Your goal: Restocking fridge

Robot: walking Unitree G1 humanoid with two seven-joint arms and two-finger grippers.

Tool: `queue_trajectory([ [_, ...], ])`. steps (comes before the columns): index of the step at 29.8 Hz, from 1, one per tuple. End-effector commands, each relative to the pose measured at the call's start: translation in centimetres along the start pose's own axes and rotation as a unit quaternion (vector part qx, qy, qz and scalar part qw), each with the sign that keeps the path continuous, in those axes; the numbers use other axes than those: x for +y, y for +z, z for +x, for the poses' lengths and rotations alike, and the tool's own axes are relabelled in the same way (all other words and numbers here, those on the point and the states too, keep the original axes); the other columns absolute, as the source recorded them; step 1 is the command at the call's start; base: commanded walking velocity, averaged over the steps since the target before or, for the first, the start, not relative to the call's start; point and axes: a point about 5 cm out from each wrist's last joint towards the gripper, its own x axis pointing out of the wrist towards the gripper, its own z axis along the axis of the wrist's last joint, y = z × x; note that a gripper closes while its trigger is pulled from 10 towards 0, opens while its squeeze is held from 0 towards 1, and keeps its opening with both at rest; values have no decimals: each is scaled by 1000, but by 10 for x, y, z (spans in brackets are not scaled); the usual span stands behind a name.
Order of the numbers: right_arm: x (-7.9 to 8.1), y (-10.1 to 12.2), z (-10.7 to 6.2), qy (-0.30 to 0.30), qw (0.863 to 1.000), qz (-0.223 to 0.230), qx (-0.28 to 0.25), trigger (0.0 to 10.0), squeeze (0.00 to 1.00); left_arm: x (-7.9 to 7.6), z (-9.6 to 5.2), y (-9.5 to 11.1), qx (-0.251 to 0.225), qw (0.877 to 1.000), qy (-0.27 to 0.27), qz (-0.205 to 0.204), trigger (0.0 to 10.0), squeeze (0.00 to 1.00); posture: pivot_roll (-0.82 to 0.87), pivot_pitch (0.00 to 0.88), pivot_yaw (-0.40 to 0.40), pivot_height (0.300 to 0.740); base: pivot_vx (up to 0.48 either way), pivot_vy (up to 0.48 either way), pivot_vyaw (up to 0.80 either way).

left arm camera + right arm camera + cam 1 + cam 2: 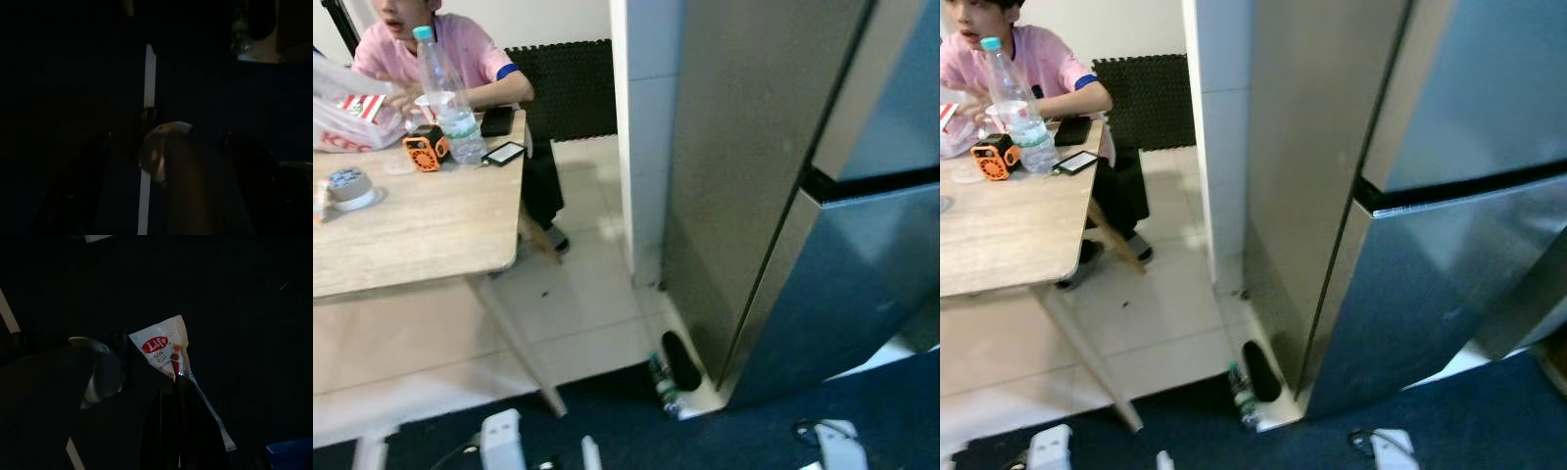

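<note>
A person in a pink shirt (460, 44) sat at the far left behind a light wooden table (411, 230), on which stood a clear water bottle (445, 93), a small orange device (426, 149), two phones (502, 154), a roll of tape (350, 186) and a KFC bag (347, 122). On the tiled floor (587, 304) near the middle, a small bottle (664, 386) lay beside a dark slipper (682, 360), at the edge of a dark blue mat (724, 431).

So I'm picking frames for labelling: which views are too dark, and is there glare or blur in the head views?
Both wrist views are very dark: the right wrist view shows a lit sauce sachet at the right gripper, the left wrist view little beyond a pale strip. The eye views are bright, mildly soft, with sheen on the fridge door.
</note>
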Motion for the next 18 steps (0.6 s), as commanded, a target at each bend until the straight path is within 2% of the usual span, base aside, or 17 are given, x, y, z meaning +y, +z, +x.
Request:
queue_trajectory([
  [1,2,2,0,1,1000,-2,-5,10000,0,-1,0,0,2,1000,-1,3,10000,0,-15,0,28,740,0,-405,0],
  [11,3,3,0,0,1000,2,-6,10000,0,1,0,3,-2,1000,6,3,10000,0,-8,0,21,740,0,-375,0],
  [18,3,5,0,1,1000,9,-9,10000,0,2,1,10,-11,1000,14,-1,10000,0,-13,0,28,740,0,0,0],
])
